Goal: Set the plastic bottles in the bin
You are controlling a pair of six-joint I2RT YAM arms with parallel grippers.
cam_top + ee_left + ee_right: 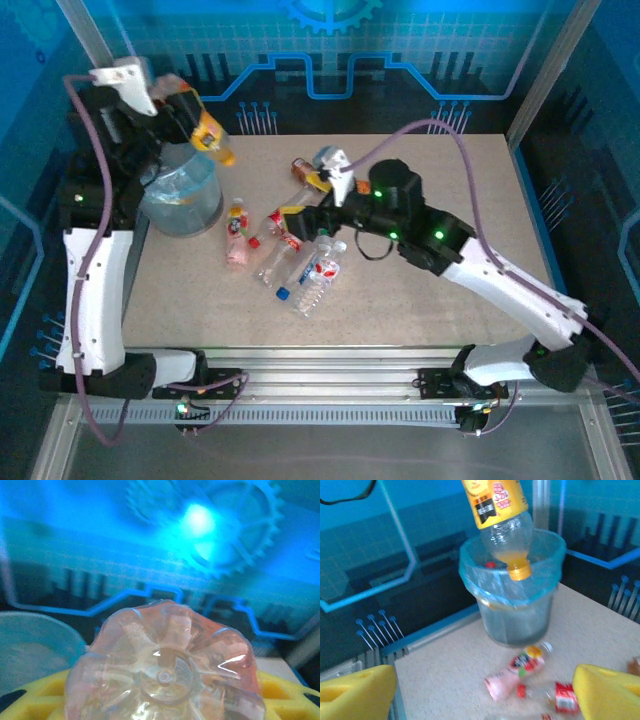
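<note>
bottle labels (495,500) blurred, nothing legible

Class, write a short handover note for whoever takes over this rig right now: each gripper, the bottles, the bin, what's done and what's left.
Left gripper: shut on an orange-labelled bottle, held cap down at the rim of the bin.
Right gripper: open, empty, held high above the table.
Done: a red cap shows inside the bin, so at least one seems in.
Left: drop the held bottle, then clear the pile, including the pink one nearest the bin.
</note>
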